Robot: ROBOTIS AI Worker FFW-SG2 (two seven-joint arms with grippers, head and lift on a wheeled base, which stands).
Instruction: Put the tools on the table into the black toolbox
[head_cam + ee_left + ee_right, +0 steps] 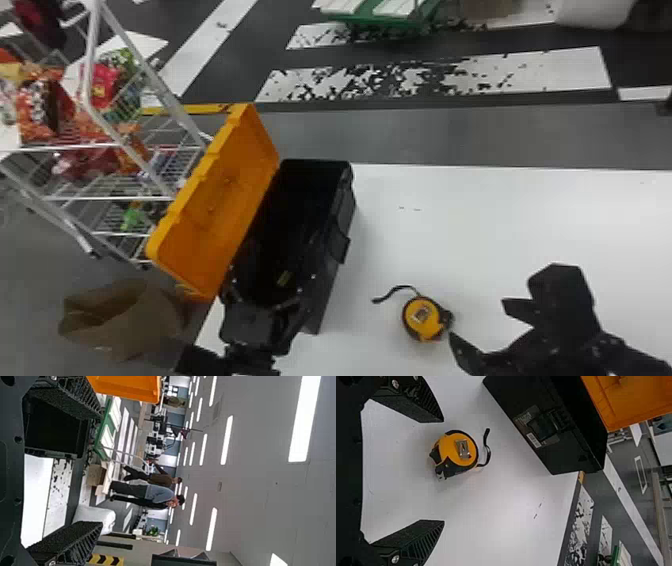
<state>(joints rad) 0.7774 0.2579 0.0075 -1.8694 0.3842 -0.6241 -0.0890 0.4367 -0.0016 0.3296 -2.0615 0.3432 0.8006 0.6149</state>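
The black toolbox [326, 285] stands on the white table with its orange lid [215, 210] swung back to the left. To its right a yellow-and-black tape measure [424, 318] lies flat, its wrist strap curling toward the box. My left gripper [265, 300] is over the box's near end; in the left wrist view that gripper [99, 469] is open. Just right of the tape measure is my right gripper [478, 320]. Seen from the right wrist, this gripper [443, 471] is open and holds nothing, with the tape measure [459, 451] lying by its fingertips and the toolbox [542, 427] beyond.
A wire cart [115, 145] filled with packaged goods stands left of the lid. Below it, a brown paper bag [125, 320] sits beside the table's left edge. The table [500, 220] extends right from the toolbox. A green-framed platform [380, 20] is farther back on the floor.
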